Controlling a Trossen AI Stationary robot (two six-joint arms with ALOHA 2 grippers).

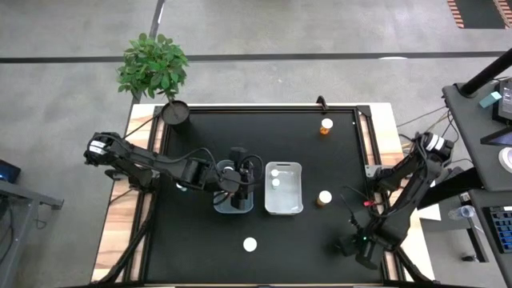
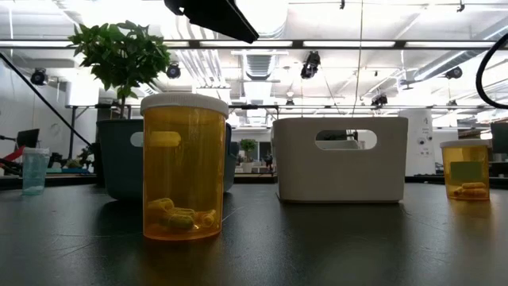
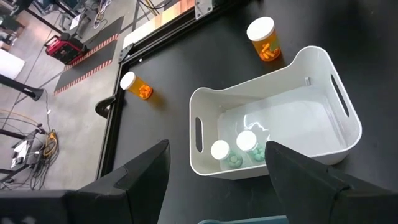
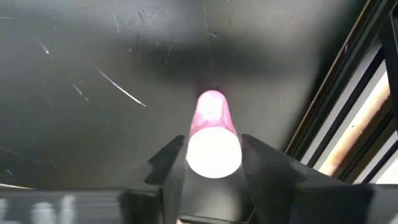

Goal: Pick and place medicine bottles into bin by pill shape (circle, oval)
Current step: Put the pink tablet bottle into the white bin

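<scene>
My right gripper (image 4: 213,155) is near the table's front right corner (image 1: 356,244). It is shut on a small pink bottle (image 4: 211,112) with a white cap. My left gripper (image 3: 214,180) is open and empty, over the dark bin (image 1: 232,200) beside the white bin (image 1: 283,188). Two teal bottles (image 3: 221,151) (image 3: 247,142) stand in the white bin. Orange bottles stand on the table at the far right (image 1: 326,126), right of the white bin (image 1: 324,198) and near the front edge (image 1: 250,244). My right gripper pinches the pink bottle between its two fingers, one on each side of its white cap (image 4: 194,152). The fingers come from above and point down. The bottle is upright, cap toward the wrist. I cannot tell whether its base is on the table.
A black pot with a green plant (image 1: 175,112) stands at the far left corner. In the low view the nearest orange bottle (image 2: 184,167) stands in front of the dark bin (image 2: 119,167) and the white bin (image 2: 341,159). Bare black table lies around the front.
</scene>
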